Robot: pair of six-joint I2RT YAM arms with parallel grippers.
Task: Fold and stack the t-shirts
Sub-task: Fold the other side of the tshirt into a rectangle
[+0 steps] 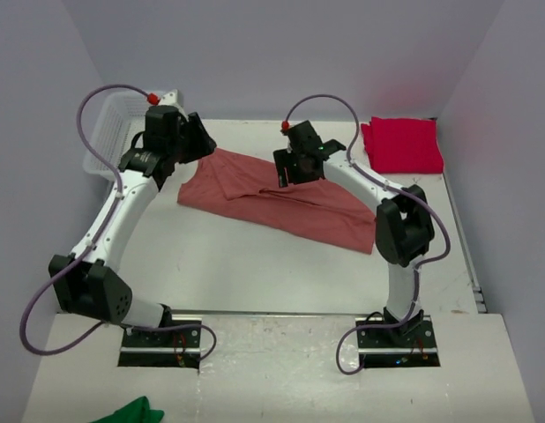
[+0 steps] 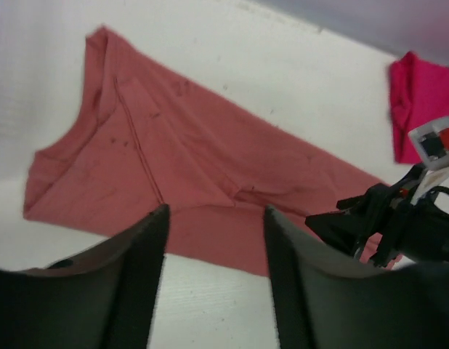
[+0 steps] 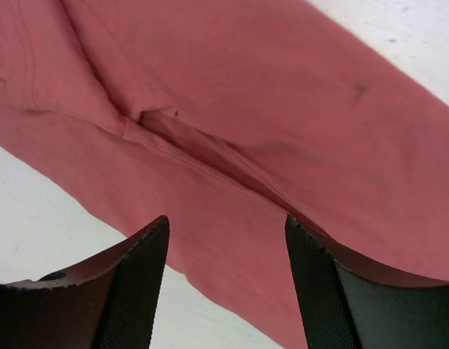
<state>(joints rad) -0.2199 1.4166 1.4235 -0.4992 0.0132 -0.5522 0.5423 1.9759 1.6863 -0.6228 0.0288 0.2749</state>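
salmon shirt (image 1: 274, 199): lay mid-table (image 1: 255, 273) as a partly folded diagonal strip.
crimson shirt (image 1: 402, 145): sat folded at the far right, well apart; likely the stack base.
left gripper (image 2: 216, 214): jaws wide, empty, hovering by the strip's far-left end.
right gripper (image 3: 226, 222): jaws wide, empty, above the middle crease.
why: probably positioned to pinch for the next fold.
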